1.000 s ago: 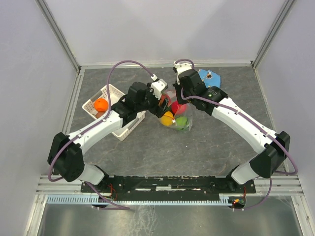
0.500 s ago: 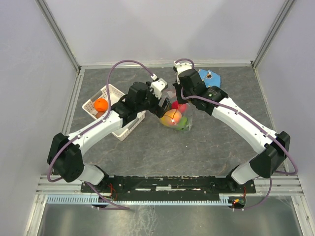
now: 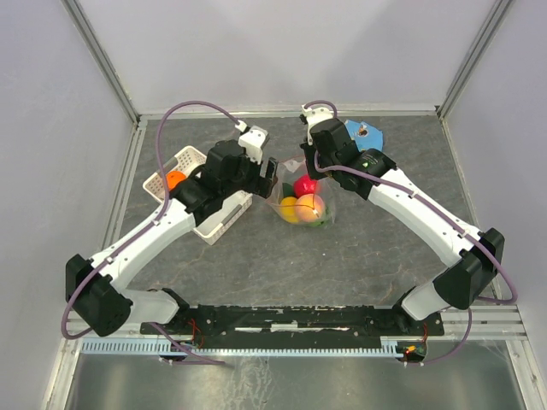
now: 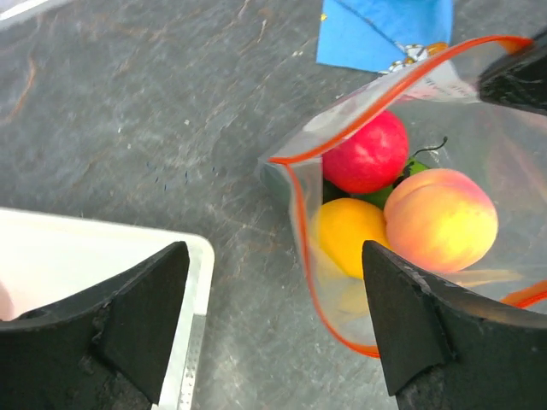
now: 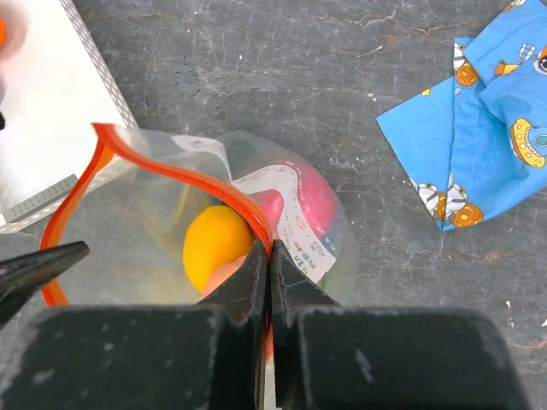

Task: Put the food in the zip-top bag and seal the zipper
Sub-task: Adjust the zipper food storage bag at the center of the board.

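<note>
The zip-top bag (image 3: 328,213) stands open between my two grippers. Inside it lie a red fruit (image 4: 367,154), a peach-coloured one (image 4: 440,218) on top, an orange one (image 4: 349,235) and a bit of green one (image 4: 377,197). My right gripper (image 5: 269,254) is shut on the zipper (image 5: 220,190) at the far side of the mouth and holds it up. My left gripper (image 4: 273,295) hangs open and empty just left of the mouth, over bare table, with the zipper strip (image 4: 311,285) curving past its right finger. Another orange fruit (image 3: 175,179) sits in the basket.
A white lattice basket (image 3: 205,224) lies left of the bag, under my left arm, and its rim (image 4: 128,248) shows beside my left finger. A blue printed cloth (image 3: 363,132) lies behind the right gripper. Grey walls close in the table.
My left gripper has drawn back to the left, away from the bag's mouth. The peach-coloured fruit now rests inside the bag on the others. The right gripper has stayed put.
</note>
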You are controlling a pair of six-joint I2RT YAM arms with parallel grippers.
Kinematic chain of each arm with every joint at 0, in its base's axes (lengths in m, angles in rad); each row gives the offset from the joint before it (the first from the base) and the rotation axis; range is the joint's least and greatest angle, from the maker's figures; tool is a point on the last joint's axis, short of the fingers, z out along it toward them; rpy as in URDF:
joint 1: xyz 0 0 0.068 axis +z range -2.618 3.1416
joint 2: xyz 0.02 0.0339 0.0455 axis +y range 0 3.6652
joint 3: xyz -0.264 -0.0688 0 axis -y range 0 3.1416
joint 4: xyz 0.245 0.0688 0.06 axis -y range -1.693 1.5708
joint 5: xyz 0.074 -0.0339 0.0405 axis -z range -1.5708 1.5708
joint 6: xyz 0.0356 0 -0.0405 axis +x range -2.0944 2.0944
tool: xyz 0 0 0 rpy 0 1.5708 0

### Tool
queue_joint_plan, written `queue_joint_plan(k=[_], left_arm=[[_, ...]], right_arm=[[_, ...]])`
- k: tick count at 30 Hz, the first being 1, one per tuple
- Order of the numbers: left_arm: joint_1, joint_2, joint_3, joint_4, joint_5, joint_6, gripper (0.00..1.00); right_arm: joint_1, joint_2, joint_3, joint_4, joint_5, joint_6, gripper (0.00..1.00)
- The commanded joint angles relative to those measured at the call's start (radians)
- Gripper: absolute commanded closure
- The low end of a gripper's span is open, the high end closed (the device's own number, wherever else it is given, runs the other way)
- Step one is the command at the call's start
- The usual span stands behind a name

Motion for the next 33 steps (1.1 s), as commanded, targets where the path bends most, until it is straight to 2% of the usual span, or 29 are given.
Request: queue_joint_plan(k=[1, 5, 8, 10, 14, 15, 23, 31, 33], left_arm=[[0.002, -0.014, 0.045, -0.106, -0.104, -0.160, 0.14], [0.002, 0.015, 0.044, -0.103, -0.001, -0.238, 0.22], [0.002, 0.034, 0.041, -0.096, 0.076, -0.280, 0.34], [0.003, 0.045, 0.039, -0.093, 0.103, -0.300, 0.49], [0.002, 0.052, 0.078, -0.108, 0.085, -0.296, 0.92], [0.002, 0.052, 0.095, -0.109, 0.074, -0.293, 0.96], [0.002, 0.070, 0.222, -0.083, 0.060, -0.309, 0.97], [0.003, 0.111, 0.228, -0.069, -0.028, -0.318, 0.97], [0.003, 0.109, 0.227, -0.070, -0.048, -0.317, 0.91]], right_arm=[[-0.003, -0.009, 0.048, 0.038, 0.012, -0.013, 0.95], [-0.003, -0.011, 0.041, 0.039, 0.004, -0.013, 0.95], [-0.003, -0.011, 0.038, 0.041, 0.004, -0.010, 0.95], [-0.003, -0.014, 0.035, 0.046, 0.007, -0.010, 0.95], [-0.003, -0.016, 0.029, 0.049, 0.034, -0.019, 0.96], [-0.002, -0.017, 0.026, 0.047, 0.049, -0.026, 0.96], [-0.015, -0.030, 0.018, 0.047, 0.181, -0.104, 0.95], [-0.031, -0.030, 0.010, 0.069, 0.163, -0.108, 0.95], [-0.032, -0.031, 0.009, 0.076, 0.150, -0.100, 0.95]])
